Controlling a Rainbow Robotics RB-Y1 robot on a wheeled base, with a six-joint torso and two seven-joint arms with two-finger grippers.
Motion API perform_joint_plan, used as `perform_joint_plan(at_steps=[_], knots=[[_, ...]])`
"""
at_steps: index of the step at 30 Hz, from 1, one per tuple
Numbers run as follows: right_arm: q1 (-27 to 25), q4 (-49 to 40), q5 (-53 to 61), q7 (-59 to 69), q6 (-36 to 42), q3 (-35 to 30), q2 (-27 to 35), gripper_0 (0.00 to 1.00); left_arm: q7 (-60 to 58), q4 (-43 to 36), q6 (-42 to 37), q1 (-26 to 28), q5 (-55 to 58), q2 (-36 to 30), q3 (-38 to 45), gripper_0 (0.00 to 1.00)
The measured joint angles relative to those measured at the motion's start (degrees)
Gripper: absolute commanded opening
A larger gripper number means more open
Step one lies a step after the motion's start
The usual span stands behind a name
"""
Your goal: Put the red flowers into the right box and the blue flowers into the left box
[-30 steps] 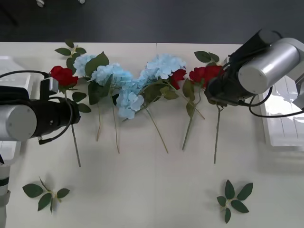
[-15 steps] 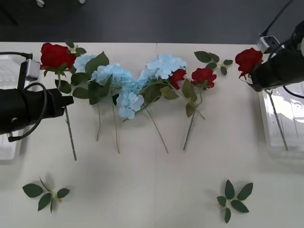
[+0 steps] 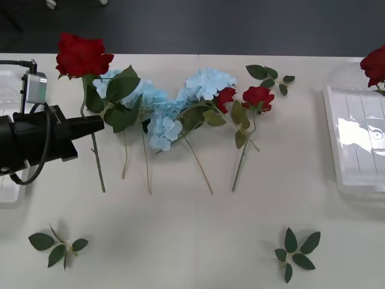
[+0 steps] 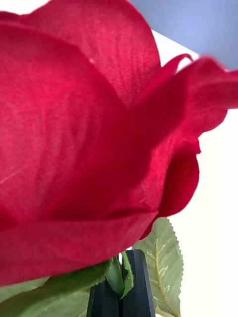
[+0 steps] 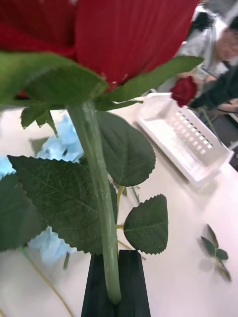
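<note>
Clamping deep-red rose [image 3: 80,55] stem, left gripper [image 3: 96,124], right gripper [image 4: 122,287] pinching another rose [image 4: 94,143] stem

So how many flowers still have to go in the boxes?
None looks boxed yet; the right box looks bare. Each gripper holds a red rose: the left gripper one, the right gripper another by that box. Two red roses and all the blue flowers lie on the table.

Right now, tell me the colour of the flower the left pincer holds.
Deep red. The left pincer grips the rose by its green stem; the left wrist view shows it best.
</note>
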State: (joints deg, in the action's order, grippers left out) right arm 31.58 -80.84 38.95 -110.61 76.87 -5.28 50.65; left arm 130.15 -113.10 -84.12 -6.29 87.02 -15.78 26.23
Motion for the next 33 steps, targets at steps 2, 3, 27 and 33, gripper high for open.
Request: perform_joint_plan(at_steps=[2, 3, 27, 33], knots=[[0.00, 2.23, 0.01, -2.79, -2.84, 0.22, 0.97, 0.00, 5.52, 2.58, 0.00, 0.05, 4.16, 0.00, -0.01, 0.00], [0.00, 3.54, 0.01, -4.25, -4.53, 0.21, 1.35, 0.00, 7.29, 3.87, 0.00, 0.05, 6.08, 0.00, -0.03, 0.00], [-5.46, 11.03, 3.69, 7.11, -13.26, 3.17, 1.95, 0.21, 23.12, 8.60, -5.98, -2.54, 25.35, 0.00, -4.83, 0.00], [-5.46, 11.03, 4.11, 7.11, -13.32, 3.43, 1.95, 0.72, 23.12, 8.61, -12.99, -7.83, 25.32, 0.00, -1.34, 0.00]])
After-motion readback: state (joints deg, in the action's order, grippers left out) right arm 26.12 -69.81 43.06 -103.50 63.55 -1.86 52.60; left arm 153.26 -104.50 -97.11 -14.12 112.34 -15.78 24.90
